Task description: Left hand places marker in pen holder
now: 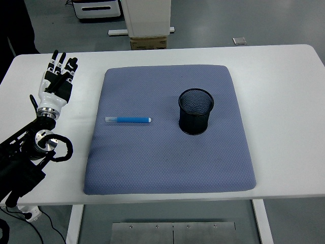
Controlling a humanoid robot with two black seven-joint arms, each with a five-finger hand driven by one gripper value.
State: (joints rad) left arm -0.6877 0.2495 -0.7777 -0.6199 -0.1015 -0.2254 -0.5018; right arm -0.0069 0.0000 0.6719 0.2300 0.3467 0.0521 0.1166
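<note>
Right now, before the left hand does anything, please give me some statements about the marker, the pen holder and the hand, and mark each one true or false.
1. The marker lies flat on the blue mat. True.
2. The marker is inside the pen holder. False: it lies on the mat, to the holder's left and apart from it.
3. The left hand holds the marker. False: its fingers are open and empty, over the white table.
4. The pen holder stands upright. True.
5. The right hand rests on the mat. False: it is not in view.

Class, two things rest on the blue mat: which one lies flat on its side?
The blue marker, lying flat left of the black mesh pen holder, which stands upright with its mouth open upward.
</note>
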